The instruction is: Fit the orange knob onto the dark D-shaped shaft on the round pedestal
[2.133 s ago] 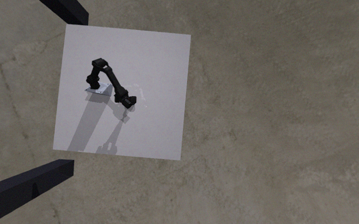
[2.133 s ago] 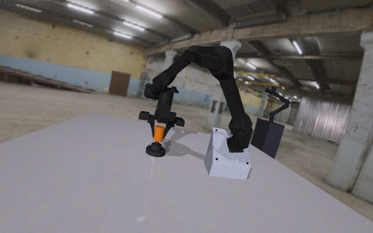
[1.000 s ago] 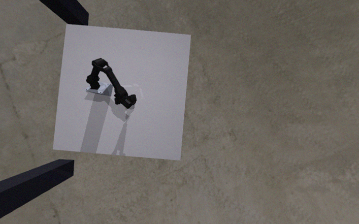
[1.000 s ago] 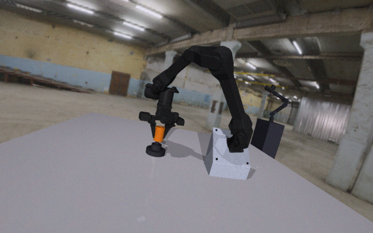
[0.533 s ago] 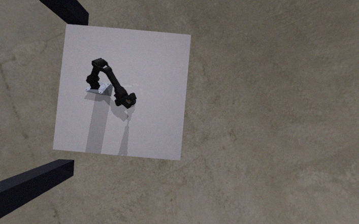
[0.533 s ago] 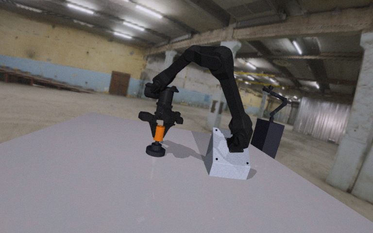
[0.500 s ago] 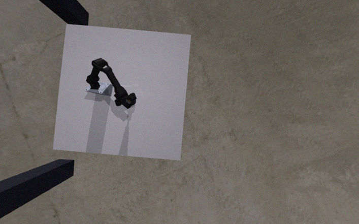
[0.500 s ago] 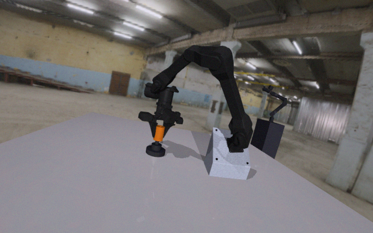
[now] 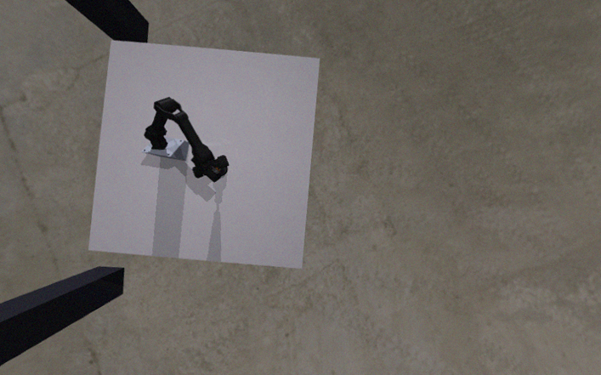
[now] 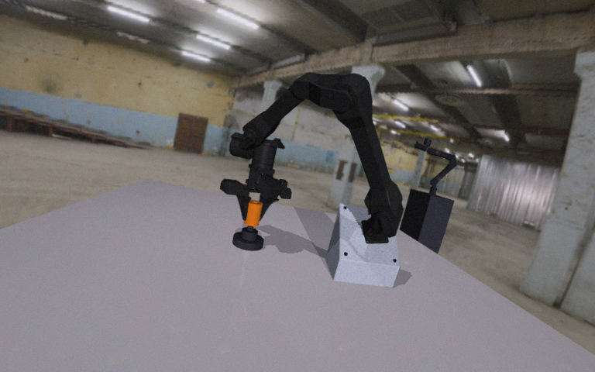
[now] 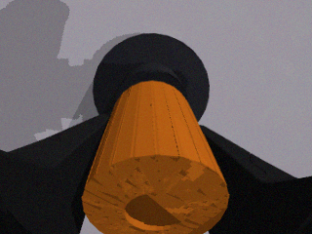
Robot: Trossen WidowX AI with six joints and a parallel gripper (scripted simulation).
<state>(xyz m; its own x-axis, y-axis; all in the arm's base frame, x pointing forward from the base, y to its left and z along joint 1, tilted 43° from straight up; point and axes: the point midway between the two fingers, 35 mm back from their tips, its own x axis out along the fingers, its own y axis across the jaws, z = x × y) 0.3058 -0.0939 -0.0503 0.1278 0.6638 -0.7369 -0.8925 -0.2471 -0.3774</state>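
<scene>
The orange knob [image 10: 253,213] [image 11: 155,127] is upright, slightly tilted in the exterior view. Its D-shaped hole [image 11: 148,211] shows in the end toward the wrist camera. My gripper [image 10: 252,215] [image 11: 151,129] is shut on the knob, one finger on each side. The dark round pedestal [image 10: 248,241] [image 11: 151,49] stands on the table below it. A short piece of the dark shaft [image 10: 249,228] shows between the knob's lower end and the pedestal's raised collar. Whether the shaft's tip is inside the knob is hidden. In the top view the arm covers the pedestal.
The white table [image 9: 259,129] [image 10: 175,307] carries the arm's pale wedge-shaped base [image 10: 366,271] [image 9: 178,150], to the right of the pedestal in the exterior view. A dark block with a second small arm [image 10: 423,219] stands beyond the table. Dark beams [image 9: 52,314] lie beside the table in the top view.
</scene>
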